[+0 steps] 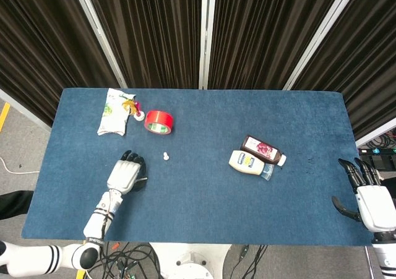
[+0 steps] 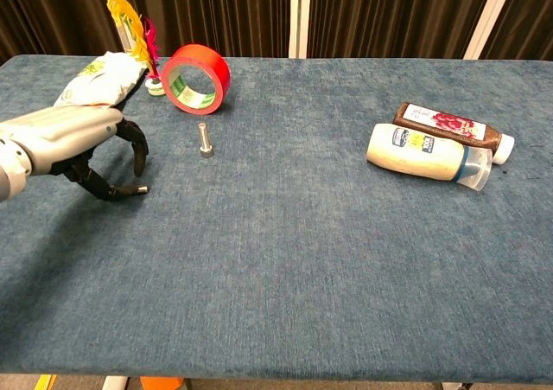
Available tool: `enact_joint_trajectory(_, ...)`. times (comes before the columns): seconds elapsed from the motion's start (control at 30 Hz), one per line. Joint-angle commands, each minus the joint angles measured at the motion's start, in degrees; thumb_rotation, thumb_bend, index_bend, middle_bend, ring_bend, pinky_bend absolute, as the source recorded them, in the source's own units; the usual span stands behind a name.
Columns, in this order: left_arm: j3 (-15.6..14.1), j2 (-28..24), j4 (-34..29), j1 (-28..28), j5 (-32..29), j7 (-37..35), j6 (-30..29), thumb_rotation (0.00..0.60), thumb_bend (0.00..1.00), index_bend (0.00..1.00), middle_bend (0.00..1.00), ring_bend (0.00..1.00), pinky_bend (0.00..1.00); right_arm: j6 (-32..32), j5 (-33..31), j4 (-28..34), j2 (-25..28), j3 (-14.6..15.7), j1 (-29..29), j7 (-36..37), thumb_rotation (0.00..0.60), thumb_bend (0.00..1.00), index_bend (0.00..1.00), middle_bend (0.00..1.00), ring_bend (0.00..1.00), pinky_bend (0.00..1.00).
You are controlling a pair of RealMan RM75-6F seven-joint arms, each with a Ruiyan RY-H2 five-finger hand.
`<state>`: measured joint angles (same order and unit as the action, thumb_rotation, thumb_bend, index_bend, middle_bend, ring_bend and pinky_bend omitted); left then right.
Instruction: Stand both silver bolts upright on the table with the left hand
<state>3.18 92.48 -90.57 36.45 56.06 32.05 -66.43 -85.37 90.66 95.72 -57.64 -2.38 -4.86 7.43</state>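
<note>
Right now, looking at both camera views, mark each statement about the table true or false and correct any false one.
1. One bolt stands upright on the table. True.
2. The second bolt is also upright. False: it lies flat, at the fingertips of the left hand.
3. The red tape roll sits between the two bottles. False: it is on the far left side, near the snack packet.
4. The white bottle and the brown bottle lie on their sides next to each other. True.
5. The right hand holds a bottle. False: it is empty, fingers apart, at the table's right edge.
</note>
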Motion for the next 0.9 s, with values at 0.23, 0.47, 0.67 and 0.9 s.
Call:
enact_joint_trajectory(0.23,0.2,1.3,0.8,-0.8,-1.5,1.4,0.6,0.579,0.3,0.5,0.26,0.14,0.08,0.1,0.1,0.3,0.0,0.0,-0.2,-0.3,0.6,0.21,0.03,0.13,0.0,0.0)
enact_joint_trajectory(0.47,1.6,2.2,1.6,-0.7,-2.6,0.8,1.8,0.581,0.3,0.5,0.25,0.14,0.08,-0.2,0.1,0.3,0.0,0.1,0.0,-0.4,0.6,0.21,0.03,0.13,0.0,0.0)
enact_joint_trajectory(0.67,2.1,2.7,2.0,-0.3,-3.2,1.3,2.7,0.579,0.31,0.51,0.26,0.14,0.08,-0.3,0.0,0.4,0.1,0.1,0.1,-0.4,0.6,0.21,0.03,0.13,0.0,0.0)
enact_joint_trajectory(0.9,2.3,2.7,2.2,-0.4,-3.7,1.5,3.1,0.582,0.36,0.55,0.26,0.14,0.08,-0.3,-0.1,0.4,0.1,0.1,0.1,-0.3,0.6,0.21,0.03,0.13,0.0,0.0)
